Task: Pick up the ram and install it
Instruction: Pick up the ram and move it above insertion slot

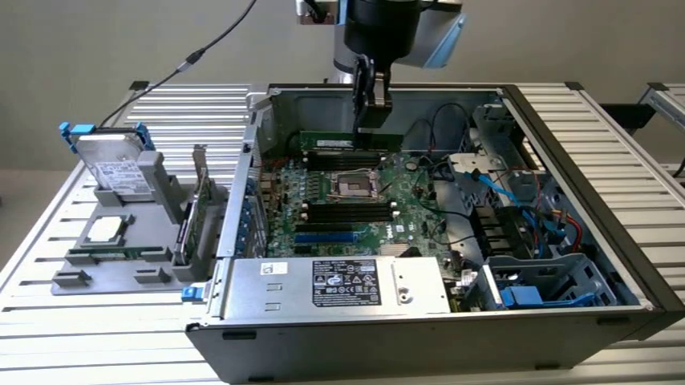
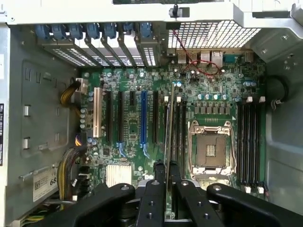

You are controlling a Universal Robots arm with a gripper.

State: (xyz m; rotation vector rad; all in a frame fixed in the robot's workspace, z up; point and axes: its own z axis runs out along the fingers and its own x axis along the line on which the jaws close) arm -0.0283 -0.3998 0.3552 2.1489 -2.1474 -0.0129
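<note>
My gripper (image 1: pixel 371 122) was closed narrowly on the ram (image 1: pixel 334 143), pinching its upper edge. The stick stood upright above the black memory slots (image 2: pixel 182 130) just beside the CPU socket (image 1: pixel 357 186); whether it touched a slot, I could not tell.

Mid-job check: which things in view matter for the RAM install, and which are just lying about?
In the job: the ram, clamped in the gripper; the memory slots beside the CPU socket.

Lying about: hard drive, loose processor and expansion card on the grey fixture; power supply.
</note>
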